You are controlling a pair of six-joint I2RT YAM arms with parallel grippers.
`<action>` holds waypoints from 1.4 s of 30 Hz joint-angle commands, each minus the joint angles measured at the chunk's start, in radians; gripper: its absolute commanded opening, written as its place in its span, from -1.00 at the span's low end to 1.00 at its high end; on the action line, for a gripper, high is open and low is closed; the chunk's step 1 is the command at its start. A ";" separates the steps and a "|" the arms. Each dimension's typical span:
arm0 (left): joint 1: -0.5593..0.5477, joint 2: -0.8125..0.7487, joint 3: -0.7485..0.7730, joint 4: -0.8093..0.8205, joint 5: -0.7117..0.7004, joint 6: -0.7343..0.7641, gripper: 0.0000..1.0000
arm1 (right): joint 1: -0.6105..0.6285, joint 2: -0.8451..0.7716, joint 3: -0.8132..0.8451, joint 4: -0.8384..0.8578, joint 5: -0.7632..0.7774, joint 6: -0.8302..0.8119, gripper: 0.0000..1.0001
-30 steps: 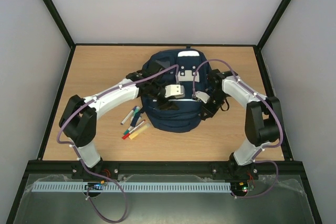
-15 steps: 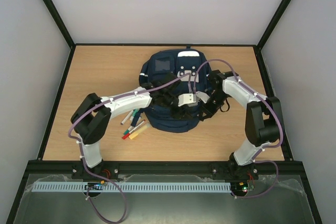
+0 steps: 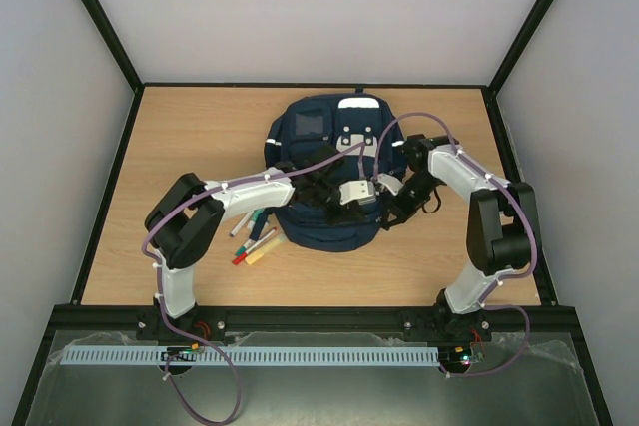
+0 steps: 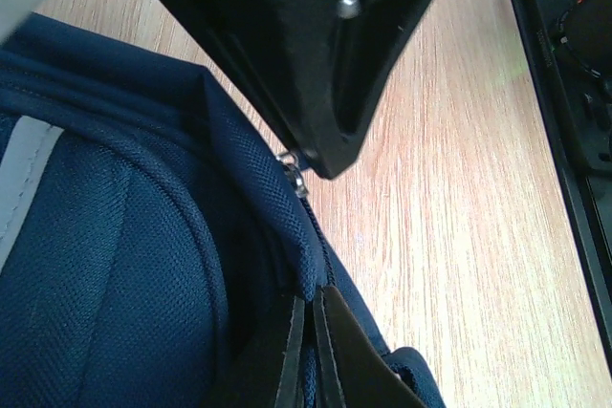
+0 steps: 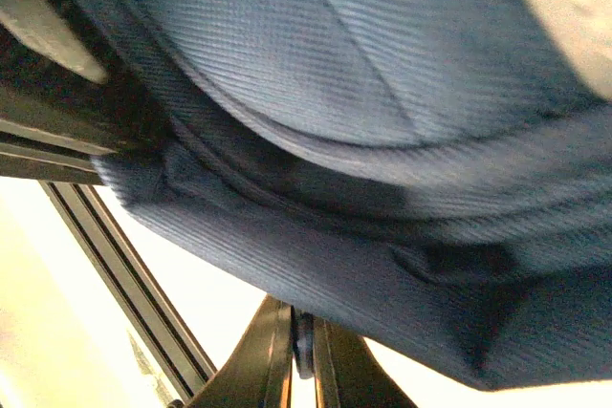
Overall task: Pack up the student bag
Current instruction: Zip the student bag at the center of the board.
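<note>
- The student bag point(image 3: 321, 152), a navy backpack, lies flat in the middle of the wooden table point(image 3: 180, 147), a little toward the far edge. Its white reflective stripe point(image 3: 357, 103) is at the far end and a grey patch point(image 3: 312, 125) sits on its far-left part.
- The left gripper point(image 4: 306, 355) is at the bag's near edge, right of centre. Its two fingers are pressed together on the seam fabric there, leaving only a thin line between them.
- Just beyond those fingers, a small metal zip pull point(image 4: 296, 177) sits on the same seam. It is right under the tip of a black part with two screw heads (I cannot tell what that part belongs to).
- The right gripper point(image 5: 302, 346) is at the bag's near-right side, close to the left one. Its fingers are closed on a fold of navy cloth, which fills most of the wrist view and hangs above the fingers.
- From above, the two arms reach in from either side and meet over the near half of the bag.
- A loose bunch of marker pens point(image 3: 252, 234) lies on the table just left of the bag's near-left corner, beneath the left arm. Among them are green and red caps and a yellow highlighter.
</note>
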 commanded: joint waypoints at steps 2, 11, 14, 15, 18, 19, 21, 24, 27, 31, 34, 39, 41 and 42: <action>-0.001 -0.002 -0.009 -0.022 0.004 0.031 -0.95 | -0.084 0.039 0.050 -0.102 0.013 -0.087 -0.98; -0.003 -0.044 -0.042 -0.106 -0.013 0.153 -0.95 | -0.174 0.212 0.214 -0.099 0.120 -0.150 -0.98; -0.003 -0.053 -0.042 -0.139 -0.018 0.186 -0.95 | -0.185 0.278 0.290 -0.088 0.144 -0.148 -0.98; -0.003 -0.058 -0.045 -0.147 -0.021 0.195 -0.95 | -0.189 0.298 0.312 -0.081 0.156 -0.150 -0.98; -0.008 -0.072 -0.055 -0.163 -0.036 0.228 -0.95 | -0.192 0.359 0.395 -0.065 0.190 -0.154 -0.98; -0.012 -0.077 -0.059 -0.167 -0.044 0.241 -0.95 | -0.192 0.379 0.423 -0.064 0.197 -0.151 -0.98; -0.013 -0.082 -0.063 -0.172 -0.051 0.252 -0.95 | -0.192 0.423 0.486 -0.064 0.205 -0.142 -0.98; -0.014 -0.086 -0.064 -0.177 -0.055 0.253 -0.95 | -0.194 0.460 0.538 -0.057 0.221 -0.129 -0.98; -0.015 -0.092 -0.069 -0.174 -0.059 0.251 -0.95 | -0.195 0.475 0.547 -0.032 0.248 -0.122 -0.96; -0.015 -0.095 -0.075 -0.169 -0.064 0.244 -0.95 | -0.194 0.477 0.552 -0.022 0.250 -0.110 -0.93; -0.014 -0.092 -0.064 -0.161 -0.072 0.222 -0.84 | -0.195 0.467 0.545 -0.027 0.241 -0.096 -0.80; -0.001 -0.092 0.044 -0.216 -0.085 0.193 -0.42 | -0.195 0.350 0.462 -0.025 0.226 -0.083 -0.31; 0.013 -0.106 0.090 -0.244 -0.084 0.192 -0.26 | -0.195 0.286 0.417 -0.026 0.227 -0.072 -0.21; 0.020 -0.115 0.109 -0.254 -0.088 0.190 -0.18 | -0.195 0.244 0.399 -0.031 0.224 -0.065 -0.17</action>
